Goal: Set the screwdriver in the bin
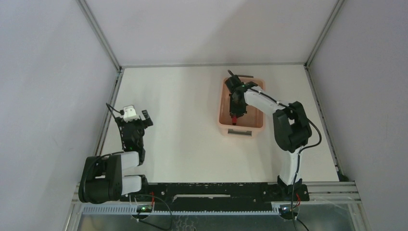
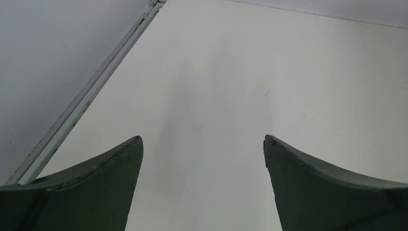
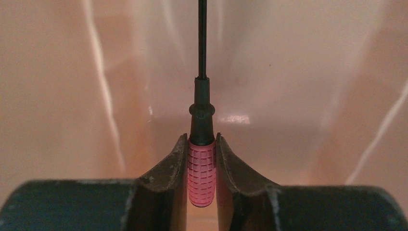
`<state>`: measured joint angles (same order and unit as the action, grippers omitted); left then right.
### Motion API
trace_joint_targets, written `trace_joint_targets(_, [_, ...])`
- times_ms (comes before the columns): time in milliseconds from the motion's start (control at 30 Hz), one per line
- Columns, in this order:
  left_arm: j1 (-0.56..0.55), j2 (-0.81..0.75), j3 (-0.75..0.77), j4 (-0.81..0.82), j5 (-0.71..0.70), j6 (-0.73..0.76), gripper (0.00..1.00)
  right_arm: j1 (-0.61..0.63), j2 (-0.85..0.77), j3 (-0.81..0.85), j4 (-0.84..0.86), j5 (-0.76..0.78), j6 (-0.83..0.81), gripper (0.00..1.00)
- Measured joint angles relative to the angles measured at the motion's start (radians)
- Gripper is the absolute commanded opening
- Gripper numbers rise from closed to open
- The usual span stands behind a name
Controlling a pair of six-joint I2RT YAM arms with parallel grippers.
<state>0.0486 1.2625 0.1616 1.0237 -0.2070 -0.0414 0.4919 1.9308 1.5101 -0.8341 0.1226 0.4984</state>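
Observation:
The pale pink bin [image 1: 223, 120] stands on the table at centre right, a dark grey handle at its near end. My right gripper [image 1: 234, 113] reaches down inside it, shut on the screwdriver [image 1: 234, 117]. In the right wrist view the fingers [image 3: 168, 168] clamp the red ribbed handle [image 3: 201, 171]; the thin black shaft [image 3: 202, 38] points away over the bin's pink floor [image 3: 298, 86]. My left gripper [image 1: 137, 120] is open and empty over bare table at the left, its fingers [image 2: 96, 187] wide apart in the left wrist view.
A metal frame rail [image 2: 91, 94] runs along the table's left edge close to my left gripper. Grey walls close the table in on three sides. The arms' base rail [image 1: 211, 190] lies along the near edge.

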Motion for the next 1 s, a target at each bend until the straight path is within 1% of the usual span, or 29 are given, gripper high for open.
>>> trace_joint_targets(33, [0.0,0.0,0.0,0.0,0.0,0.0,1.0,0.001,0.017,-0.015,0.013,0.0,0.006,0.39])
trace_joint_targets(100, [0.0,0.0,0.0,0.0,0.0,0.0,1.0,0.001,0.037,-0.034,0.029,-0.002,0.017,0.58])
trace_joint_targets(133, [0.0,0.0,0.0,0.0,0.0,0.0,1.0,0.002,0.046,-0.041,0.034,-0.002,0.02,0.7])
trace_joint_targets(167, [0.0,0.0,0.0,0.0,0.0,0.0,1.0,0.002,0.051,-0.043,0.037,-0.003,0.019,0.94])
trace_joint_targets(200, [0.0,0.0,0.0,0.0,0.0,0.0,1.0,0.002,0.051,-0.044,0.04,-0.005,0.018,0.99])
trace_joint_targets(400, [0.0,0.0,0.0,0.0,0.0,0.0,1.0,0.001,0.034,0.008,0.026,0.019,-0.016,1.0])
trace_joint_targets(500, [0.0,0.0,0.0,0.0,0.0,0.0,1.0,-0.004,-0.034,0.043,0.019,0.043,-0.047,1.0])
trace_joint_targets(633, [0.0,0.0,0.0,0.0,0.0,0.0,1.0,-0.015,-0.233,0.029,0.041,0.08,-0.09,1.0])
trace_joint_targets(733, [0.0,0.0,0.0,0.0,0.0,0.0,1.0,-0.04,-0.46,-0.074,0.113,0.103,-0.126,1.0])
trace_joint_targets(800, [0.0,0.0,0.0,0.0,0.0,0.0,1.0,-0.091,-0.612,-0.175,0.154,0.1,-0.16,1.0])
trace_joint_targets(867, [0.0,0.0,0.0,0.0,0.0,0.0,1.0,-0.192,-0.729,-0.257,0.166,0.072,-0.209,1.0])
trace_joint_targets(900, [0.0,0.0,0.0,0.0,0.0,0.0,1.0,-0.253,-0.767,-0.287,0.16,0.063,-0.235,1.0])
trace_joint_targets(1000, [0.0,0.0,0.0,0.0,0.0,0.0,1.0,-0.409,-0.806,-0.331,0.143,0.053,-0.297,1.0])
